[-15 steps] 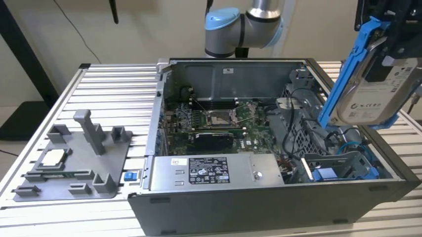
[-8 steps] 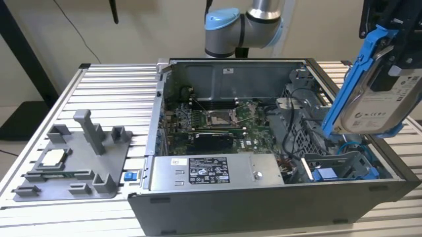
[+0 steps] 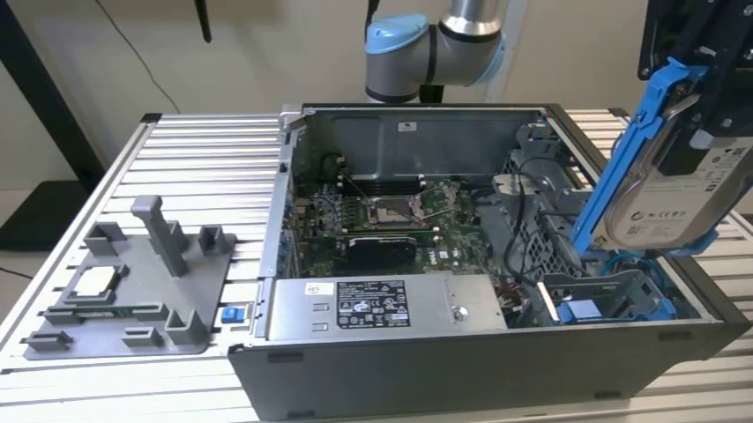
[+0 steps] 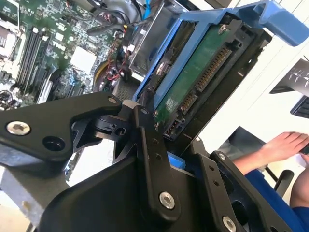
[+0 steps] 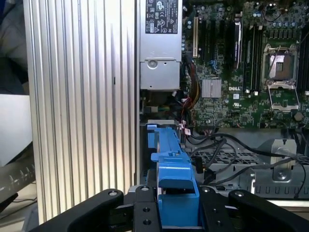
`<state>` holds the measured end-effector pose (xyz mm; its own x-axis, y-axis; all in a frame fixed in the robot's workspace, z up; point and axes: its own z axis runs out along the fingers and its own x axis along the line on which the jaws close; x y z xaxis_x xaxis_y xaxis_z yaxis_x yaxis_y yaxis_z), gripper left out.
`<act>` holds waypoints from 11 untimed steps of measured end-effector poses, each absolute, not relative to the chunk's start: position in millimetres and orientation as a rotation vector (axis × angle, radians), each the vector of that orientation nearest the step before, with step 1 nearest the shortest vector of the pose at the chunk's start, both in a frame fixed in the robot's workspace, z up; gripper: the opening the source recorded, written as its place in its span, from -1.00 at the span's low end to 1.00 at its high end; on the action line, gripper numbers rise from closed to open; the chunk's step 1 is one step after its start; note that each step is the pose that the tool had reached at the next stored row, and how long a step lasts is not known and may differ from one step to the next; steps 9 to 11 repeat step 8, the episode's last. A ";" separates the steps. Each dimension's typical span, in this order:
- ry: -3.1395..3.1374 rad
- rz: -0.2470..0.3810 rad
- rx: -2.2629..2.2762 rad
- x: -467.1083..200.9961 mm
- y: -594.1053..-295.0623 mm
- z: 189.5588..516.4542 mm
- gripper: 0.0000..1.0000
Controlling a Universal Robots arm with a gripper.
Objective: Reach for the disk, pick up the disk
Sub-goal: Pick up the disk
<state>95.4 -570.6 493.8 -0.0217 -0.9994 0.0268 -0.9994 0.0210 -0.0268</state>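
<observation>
1. the disk [image 3: 673,189] is up in the air at the exterior view's right, lifted above the open computer case [image 3: 471,370]. it hangs tilted, nearly on edge, its white label facing the camera and its blue bracket [image 3: 641,132] running up the side.
2. the gripper [image 3: 697,88] has it from above; the jaws are clamped on the disk, black links pressed to both sides of the bracket.
3. in the second wrist view the disk [image 4: 193,79] shows its green circuit-board underside and connector, with a black finger [image 4: 149,159] tight against the bracket edge.
4. in the first wrist view the blue bracket [image 5: 174,188] sits squeezed between the two black fingers [image 5: 140,212], seen end-on.
5. below the disk, at the case's near right corner, a drive bay with a blue part [image 3: 583,310] lies open.
6. the motherboard [image 3: 389,216] fills the middle of the case; a grey power supply [image 3: 383,308] lies along the near edge.
7. the case rests on a ribbed metal surface [image 3: 189,159].
8. on the exterior view's left, a grey holder tray [image 3: 141,291] carries a small square chip [image 3: 94,280]; a small blue clip [image 3: 232,314] sits just beside the tray's right edge.
9. a person's hand [image 4: 285,145] and blue sleeve show in the second wrist view, well apart from the arm.
</observation>
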 end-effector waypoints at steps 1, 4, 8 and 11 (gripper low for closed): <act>-2.244 0.059 2.197 95.0 -570.6 493.4 -1.00; -2.244 0.060 2.197 94.9 -570.6 493.3 -1.00; -2.244 0.060 2.197 94.8 -570.6 493.2 -1.00; -2.244 0.060 2.197 94.8 -570.6 493.2 -1.00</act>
